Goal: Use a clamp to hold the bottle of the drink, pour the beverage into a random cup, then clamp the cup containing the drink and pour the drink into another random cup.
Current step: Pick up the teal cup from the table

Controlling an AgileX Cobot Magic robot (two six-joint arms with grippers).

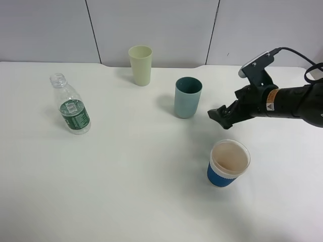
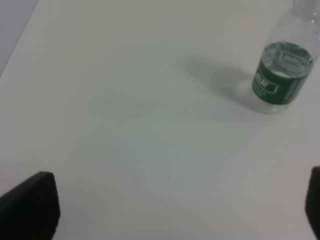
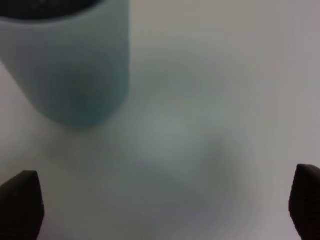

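Clear plastic bottle with a green label stands upright toward the left edge of the white worktop, ahead of the left jaws, which gape wide and empty; that arm is nearer. Right jaws, equally wide and empty, hover beside the teal plastic cup mid-worktop.

Plain white desk, four things standing upright on it: clear plastic bottle with a green label far left, pale green tumbler at the back, teal tumbler near the middle, blue-banded white paper cup front right.
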